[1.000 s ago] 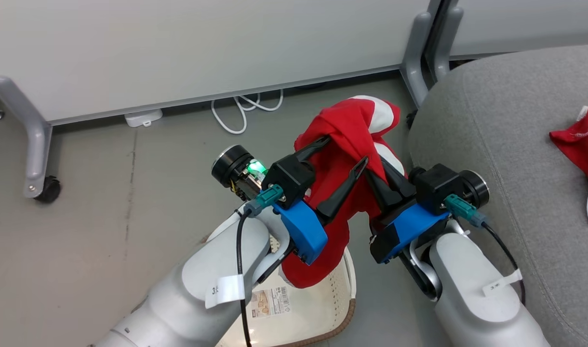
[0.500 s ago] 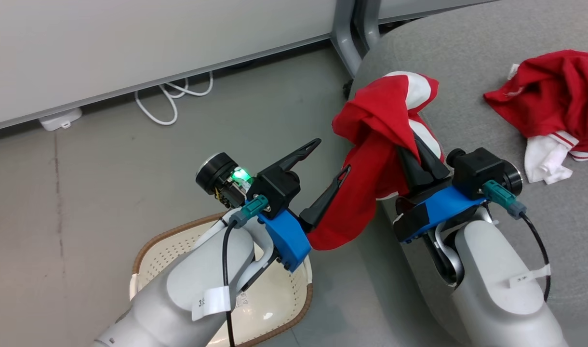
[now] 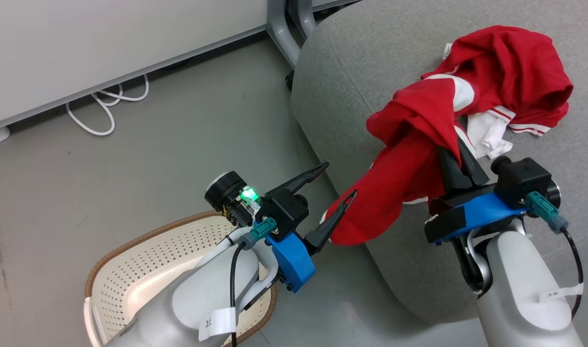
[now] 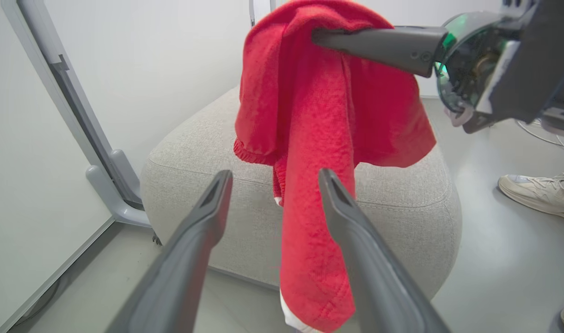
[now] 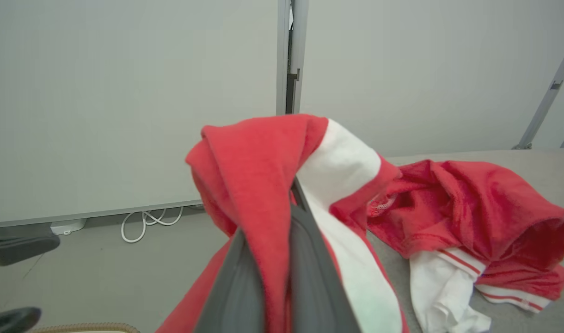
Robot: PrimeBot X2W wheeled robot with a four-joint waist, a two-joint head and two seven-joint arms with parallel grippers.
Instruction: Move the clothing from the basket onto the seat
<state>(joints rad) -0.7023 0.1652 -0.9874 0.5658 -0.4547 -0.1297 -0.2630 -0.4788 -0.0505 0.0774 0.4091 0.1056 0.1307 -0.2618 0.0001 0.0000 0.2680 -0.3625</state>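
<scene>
Nearest to the robot, the basket [image 3: 144,237] stands on the floor [image 3: 130,168] under the left forearm, and the part of it that is visible holds no cloth. Just above it the left gripper [image 3: 340,179] has its jaws wide apart and empty. A second ago its fingers were around the striped garment [image 3: 409,159]; now they are clear of it, and only the hanging lower end of the cloth is near one fingertip. Further out, the right gripper [image 3: 458,164] is clamped tight on this garment near its top. One second ago the garment hung over the basket; now it hangs across the rounded edge of the seat [image 3: 371,67], with its upper part above the cushion and its tail outside the edge. Beyond it, the second red garment [image 3: 515,72] already lies on the seat. In my judgement the carry is nearly finished: the right arm should go a little further in and then let go.
</scene>
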